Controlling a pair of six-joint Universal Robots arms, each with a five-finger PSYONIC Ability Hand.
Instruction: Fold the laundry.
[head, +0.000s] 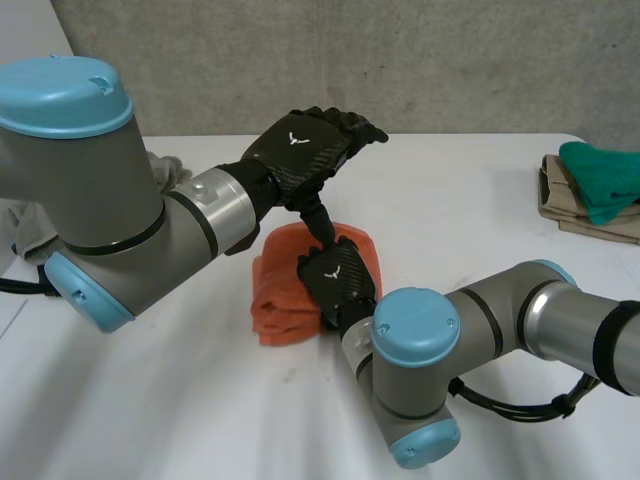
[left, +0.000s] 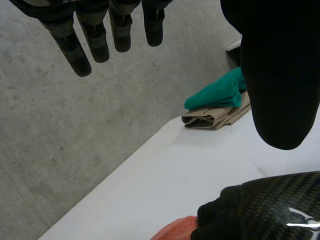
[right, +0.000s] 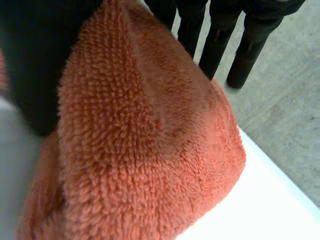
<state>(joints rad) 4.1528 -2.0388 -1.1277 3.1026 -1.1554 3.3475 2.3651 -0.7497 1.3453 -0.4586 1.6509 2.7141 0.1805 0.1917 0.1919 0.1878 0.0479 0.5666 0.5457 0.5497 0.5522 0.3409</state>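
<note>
An orange towel (head: 281, 305) lies folded in a thick bundle at the middle of the white table (head: 450, 220). My right hand (head: 340, 280) rests on the towel's right half. In the right wrist view a ridge of the towel (right: 150, 150) stands between the thumb (right: 30, 70) and the straight fingers (right: 245, 50), which pinch it. My left hand (head: 310, 145) hovers above the towel's far edge, open, touching nothing. The left wrist view shows its straight fingers (left: 85, 45) and, below them, the right hand (left: 270, 210) on the towel (left: 175, 230).
A green cloth (head: 600, 180) lies on a folded beige stack (head: 585, 220) at the table's far right edge, also in the left wrist view as green cloth (left: 220, 92) on beige stack (left: 215, 117). Grey cloth (head: 30, 235) sits at the left behind my left arm.
</note>
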